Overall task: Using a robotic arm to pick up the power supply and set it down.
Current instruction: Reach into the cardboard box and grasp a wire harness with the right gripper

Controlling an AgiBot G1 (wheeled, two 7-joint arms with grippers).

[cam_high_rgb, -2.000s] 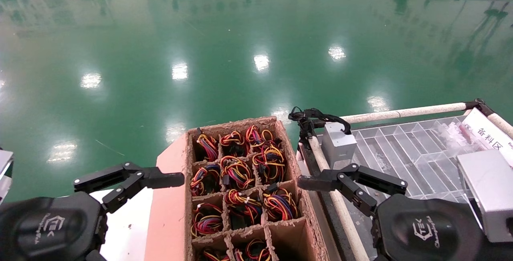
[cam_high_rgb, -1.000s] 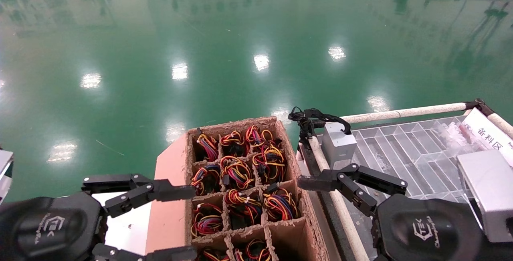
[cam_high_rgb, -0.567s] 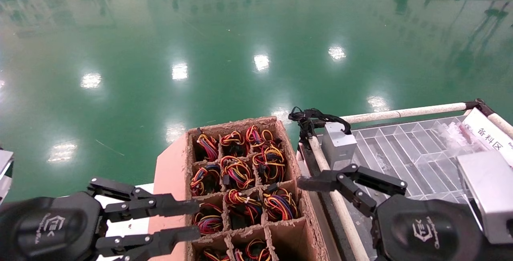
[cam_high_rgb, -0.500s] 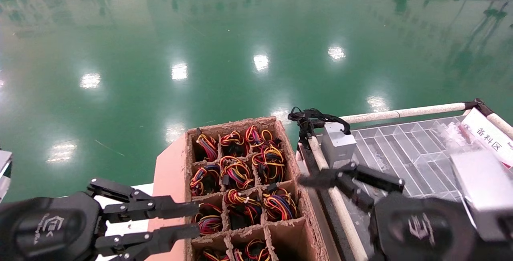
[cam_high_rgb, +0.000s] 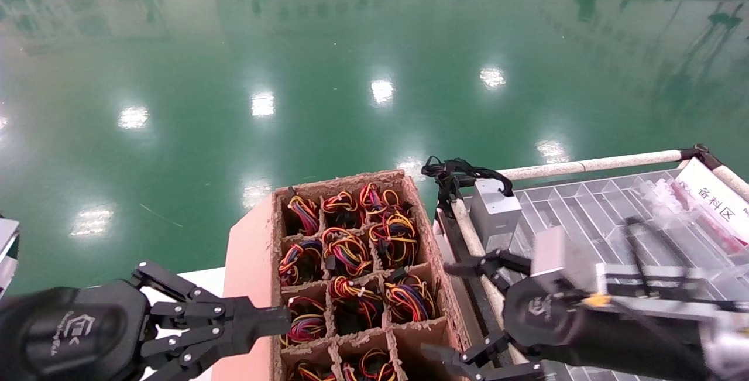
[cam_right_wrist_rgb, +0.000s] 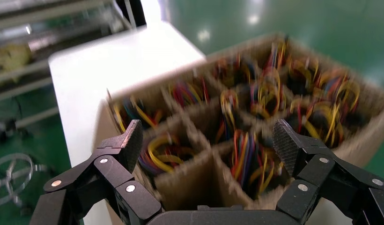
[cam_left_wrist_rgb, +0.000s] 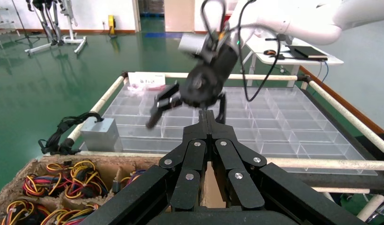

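Observation:
A brown cardboard divider box holds several power supplies. Only their looped red, yellow and orange wires show, and the metal boxes are hidden in the compartments. My left gripper is shut and empty, its tips at the box's left wall; the left wrist view shows its fingers pressed together. My right gripper is open wide at the box's right wall. In the right wrist view the right gripper spans two compartments of wires with nothing held.
Right of the cardboard box stands a rack with white tube rails and a clear divided tray. A grey box with a black cable bundle sits at the rack's far left corner. A white label is at far right. Green floor lies beyond.
My left gripper has shut and reached the box's left wall. My right arm has turned its wrist and swung left from over the rack to the cardboard box, fingers spread wide.

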